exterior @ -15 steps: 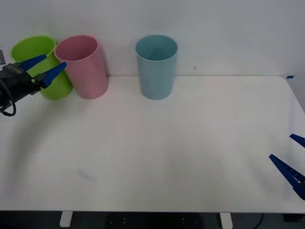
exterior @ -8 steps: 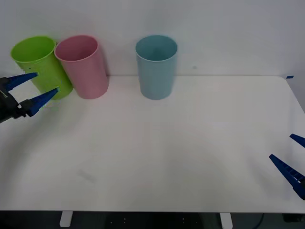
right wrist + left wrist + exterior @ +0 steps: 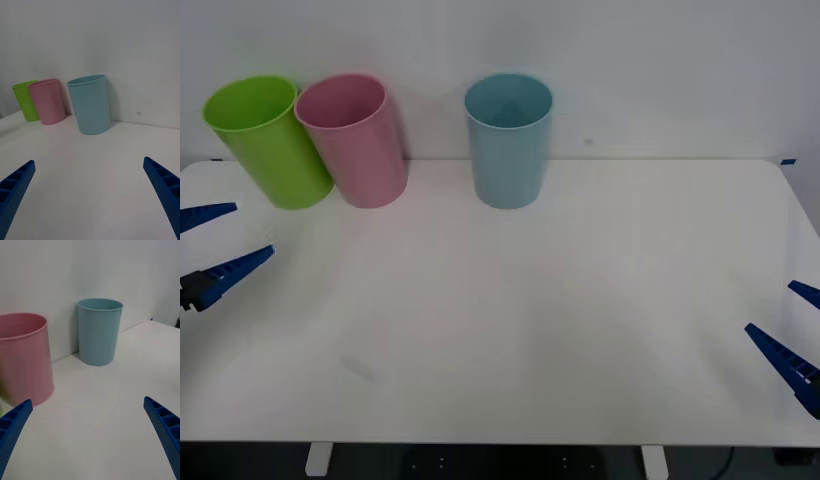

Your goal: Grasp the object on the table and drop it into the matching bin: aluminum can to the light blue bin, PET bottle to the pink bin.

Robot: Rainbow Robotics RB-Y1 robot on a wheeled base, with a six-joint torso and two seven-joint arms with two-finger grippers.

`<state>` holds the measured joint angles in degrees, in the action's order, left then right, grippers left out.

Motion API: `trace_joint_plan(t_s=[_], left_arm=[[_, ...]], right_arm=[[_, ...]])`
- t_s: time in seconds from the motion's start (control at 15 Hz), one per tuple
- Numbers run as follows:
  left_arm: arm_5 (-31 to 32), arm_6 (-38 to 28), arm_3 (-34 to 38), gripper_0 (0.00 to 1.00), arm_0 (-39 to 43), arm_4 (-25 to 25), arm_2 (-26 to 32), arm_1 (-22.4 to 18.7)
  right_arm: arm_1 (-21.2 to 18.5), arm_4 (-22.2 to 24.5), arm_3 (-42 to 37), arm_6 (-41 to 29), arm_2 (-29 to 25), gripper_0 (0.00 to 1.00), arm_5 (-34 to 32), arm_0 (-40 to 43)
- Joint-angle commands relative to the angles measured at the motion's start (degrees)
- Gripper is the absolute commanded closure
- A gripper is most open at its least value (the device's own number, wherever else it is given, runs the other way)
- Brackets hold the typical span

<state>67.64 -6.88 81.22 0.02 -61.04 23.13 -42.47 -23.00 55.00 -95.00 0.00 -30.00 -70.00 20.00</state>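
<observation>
My left gripper (image 3: 207, 247) hangs with fingers spread at the table's (image 3: 580, 300) left edge, in front of the lime green bin (image 3: 268, 140), pink bin (image 3: 355, 138) and light blue bin (image 3: 508, 138) standing at the back, while my right gripper (image 3: 795, 335), also spread, waits at the right edge; I cannot see the bottle

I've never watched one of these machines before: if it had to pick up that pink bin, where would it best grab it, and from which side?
Probably the pink bin by its upper wall, from the front: it stands upright, open rim up, the lime green bin crowds its left and the wall stands behind. The open left gripper is nearer.
</observation>
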Motion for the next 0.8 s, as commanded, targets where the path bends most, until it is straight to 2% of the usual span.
trace_joint_plan(t_s=[0.07, 0.6, 0.8], left_arm=[[0.0, -0.7, 3.1, 0.0, 5.1, 2.4, 1.6, 0.0], [0.1, -0.1, 8.3, 0.0, 18.4, 8.4, 5.3, 0.0], [0.7, 0.9, 9.7, 0.0, 21.6, 9.0, 6.5, 0.0]], right_arm=[[0.0, 0.0, 0.0, 0.0, 0.0, 0.0, 0.0, 0.0], [0.0, 0.0, 0.0, 0.0, 0.0, 0.0, 0.0, 0.0], [0.0, 0.0, 0.0, 0.0, 0.0, 0.0, 0.0, 0.0]])
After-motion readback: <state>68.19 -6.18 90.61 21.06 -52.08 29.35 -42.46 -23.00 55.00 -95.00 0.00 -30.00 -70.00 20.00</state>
